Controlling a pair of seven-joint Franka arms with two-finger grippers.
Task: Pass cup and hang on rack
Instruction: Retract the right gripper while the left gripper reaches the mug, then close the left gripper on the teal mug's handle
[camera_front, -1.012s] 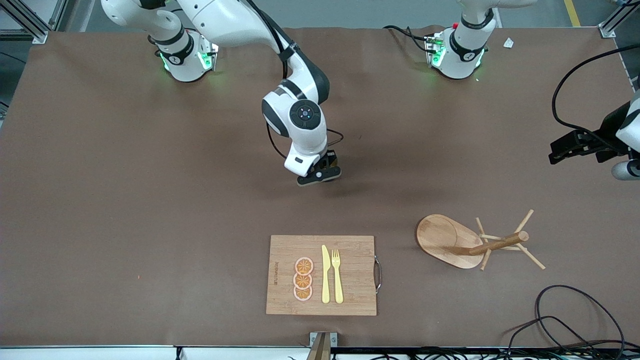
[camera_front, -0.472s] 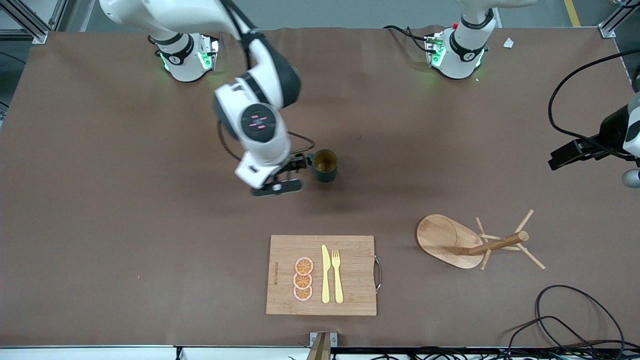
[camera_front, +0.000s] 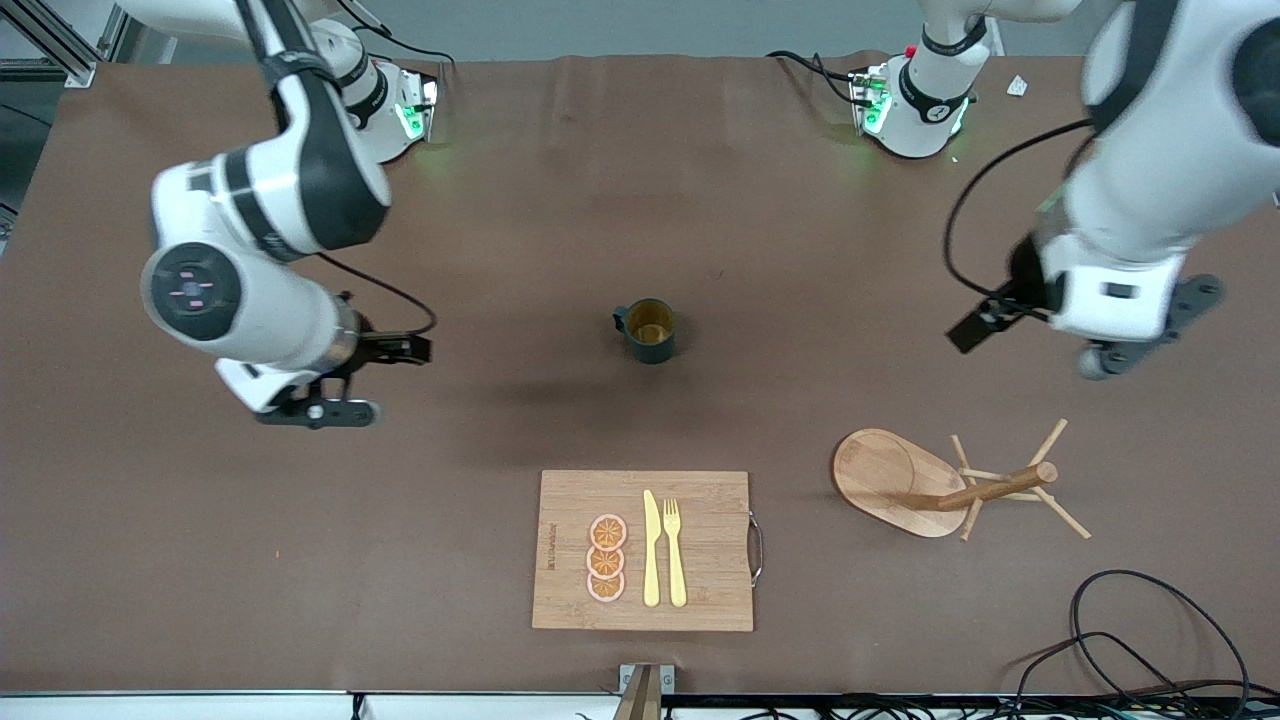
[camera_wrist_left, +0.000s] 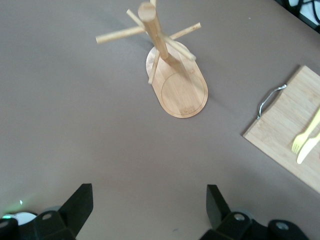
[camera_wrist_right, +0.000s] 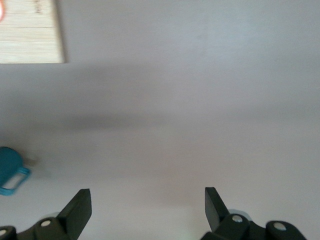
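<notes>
The dark teal cup (camera_front: 650, 332) stands upright on the middle of the table with nothing holding it. Its handle points toward the right arm's end, and its inside is yellowish. My right gripper (camera_front: 316, 410) hangs open and empty over bare table, well off toward the right arm's end. In the right wrist view (camera_wrist_right: 147, 202) the cup (camera_wrist_right: 10, 170) shows only at the edge. The wooden rack (camera_front: 945, 487) stands nearer the front camera, toward the left arm's end. My left gripper (camera_front: 1148, 332) is open and empty over the table beside the rack (camera_wrist_left: 172, 75), as the left wrist view (camera_wrist_left: 148, 200) shows.
A wooden cutting board (camera_front: 700, 590) lies near the front edge with orange slices (camera_front: 606, 558), a yellow knife (camera_front: 651, 550) and a fork (camera_front: 674, 550) on it. Black cables (camera_front: 1130, 640) loop by the front corner at the left arm's end.
The right gripper opened, left the cup standing on the table and swung away toward the right arm's end. The left arm came in from the table's edge to over the area by the rack.
</notes>
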